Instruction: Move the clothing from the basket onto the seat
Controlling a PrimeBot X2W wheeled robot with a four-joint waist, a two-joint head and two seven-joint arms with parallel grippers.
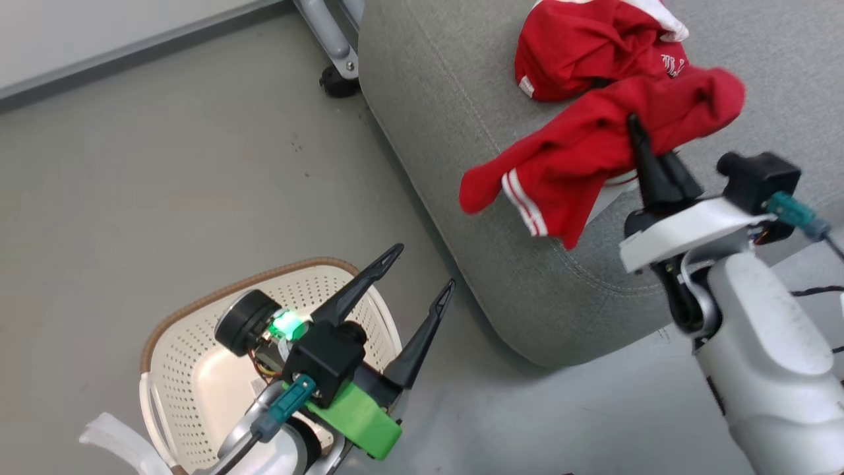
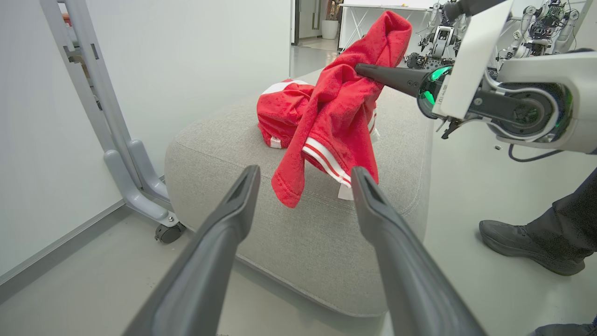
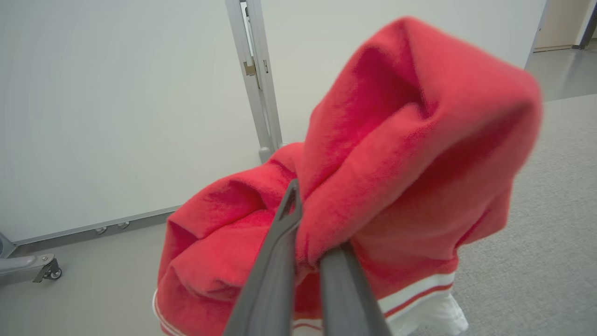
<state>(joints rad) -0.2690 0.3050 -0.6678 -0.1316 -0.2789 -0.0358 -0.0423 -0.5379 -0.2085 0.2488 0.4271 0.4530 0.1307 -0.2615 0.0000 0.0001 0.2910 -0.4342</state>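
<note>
One red garment (image 1: 580, 46) lies crumpled on the grey seat (image 1: 435, 92), white panel showing. A second red garment with white stripes (image 1: 593, 145) hangs above the seat's near edge, draped over my right gripper (image 1: 634, 125), which is shut on it. In the right wrist view the two fingers (image 3: 280, 242) pinch the red cloth (image 3: 401, 154). The left wrist view shows that hanging garment (image 2: 336, 116) over the seat (image 2: 303, 233). My left gripper (image 1: 425, 267) stands open, nothing between its fingers, above the cream basket (image 1: 198, 389), whose inside looks bare.
A grey metal frame leg with a caster (image 1: 336, 59) stands by the seat's far left corner. A person's dark shoe (image 2: 527, 245) rests on the floor right of the seat. Grey floor (image 1: 165, 185) spreads left of the seat. A white strip (image 1: 119, 439) sticks out beside the basket.
</note>
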